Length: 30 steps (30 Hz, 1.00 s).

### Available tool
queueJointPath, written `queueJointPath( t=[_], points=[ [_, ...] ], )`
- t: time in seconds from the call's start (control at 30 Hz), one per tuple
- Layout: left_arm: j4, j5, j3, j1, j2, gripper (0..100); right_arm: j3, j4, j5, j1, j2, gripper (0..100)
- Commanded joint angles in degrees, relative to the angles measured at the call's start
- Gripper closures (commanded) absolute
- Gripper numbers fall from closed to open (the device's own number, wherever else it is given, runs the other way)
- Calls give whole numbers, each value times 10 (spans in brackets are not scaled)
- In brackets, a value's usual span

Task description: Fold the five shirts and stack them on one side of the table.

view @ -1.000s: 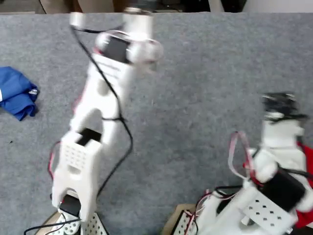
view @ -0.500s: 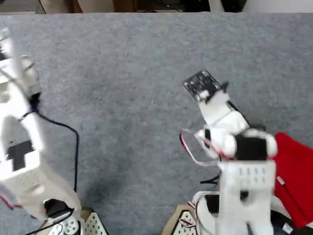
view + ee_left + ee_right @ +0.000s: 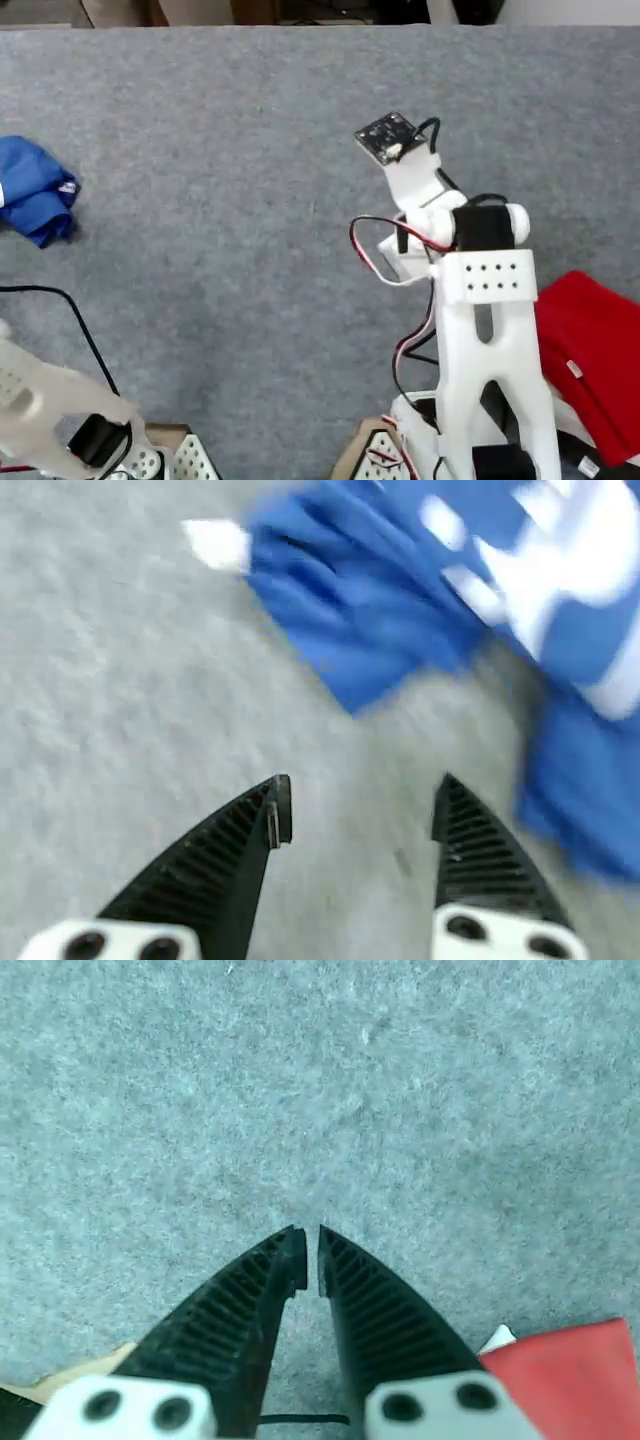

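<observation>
Two shirts lay well apart: blue shirt point(image 3: 35, 200) left, red shirt point(image 3: 590, 370) right | left gripper point(image 3: 362, 792) spread, empty, near blue shirt | right gripper point(image 3: 309, 1245) closed, empty | cloth judged soft, limp: pinch an edge fold.

table point(image 3: 250, 150): grey cloth, fuzzy, rough, matt
blue shirt point(image 3: 380, 590): soft cloth, wrinkly, matt
red shirt point(image 3: 590, 360): soft cloth, smooth, matt
right arm point(image 3: 490, 330): white plastic, smooth
left gripper point(image 3: 360, 805): black plastic, matt, little ridges
right gripper point(image 3: 311, 1255): black plastic, matt, little ridges
</observation>
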Motion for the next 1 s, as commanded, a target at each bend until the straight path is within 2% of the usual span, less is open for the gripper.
queueJointPath(
  t=[0.0, 0.13, 0.37, 0.43, 0.53, 0.63, 0.83, 0.97],
  points=[
    [-120, 3, -7, -7, 58, 737, -17, -11, -2, -17, -1, 961],
    [-185, 4, -9, -11, 116, 783, -17, -10, -2, -16, -2, 961],
    [-186, 3, -23, 0, 146, 967, -17, -9, -2, -15, -2, 961],
    [-130, -2, -33, 4, 136, 976, -17, -9, -2, -15, -2, 961],
    [40, -13, -108, 23, 77, 981, -17, -9, -2, -15, -2, 961],
    [149, -13, -148, 69, 35, 981, -17, -9, -2, -15, -2, 961],
    [259, -11, -154, 197, -78, 981, -13, -8, -3, -14, -2, 961],
    [286, -9, -88, 333, -171, 981, 0, -8, -3, -13, -2, 961]
  ],
)
